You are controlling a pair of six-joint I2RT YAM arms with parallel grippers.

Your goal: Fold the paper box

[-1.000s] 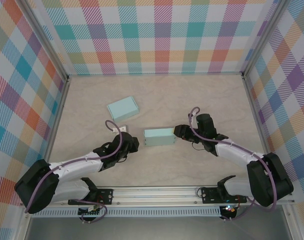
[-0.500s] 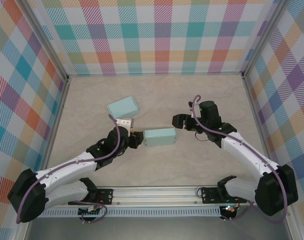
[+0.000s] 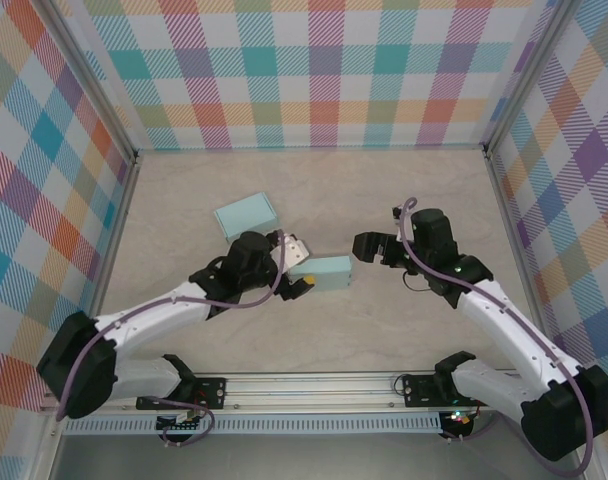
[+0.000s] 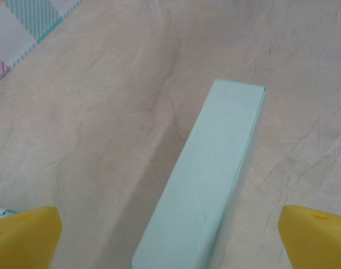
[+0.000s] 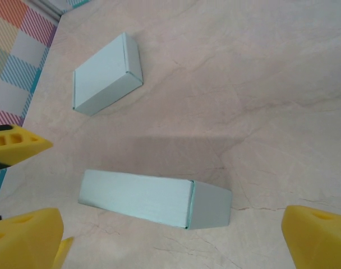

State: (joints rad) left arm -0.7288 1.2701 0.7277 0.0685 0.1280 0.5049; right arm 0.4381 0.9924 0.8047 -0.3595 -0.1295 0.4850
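A closed light-blue paper box (image 3: 322, 272) lies on the table between my arms. In the left wrist view that box (image 4: 207, 179) runs lengthwise away from the camera, and its near end sits between the wide-apart yellow fingertips (image 4: 24, 238). My left gripper (image 3: 300, 267) is open at the box's left end. My right gripper (image 3: 360, 246) is open, just off the box's right end and apart from it. The right wrist view looks down on the box (image 5: 142, 197) from above, with its yellow fingertips (image 5: 319, 240) spread wide.
A second closed light-blue box (image 3: 246, 214) lies farther back to the left; it appears as box (image 5: 106, 73) in the right wrist view. Checked walls (image 3: 314, 70) enclose the table on three sides. A metal rail (image 3: 314, 385) runs along the near edge.
My left gripper has swung forward and right to the box's left end and now straddles it. My right gripper has drawn back slightly from the box's right end. The box has barely moved.
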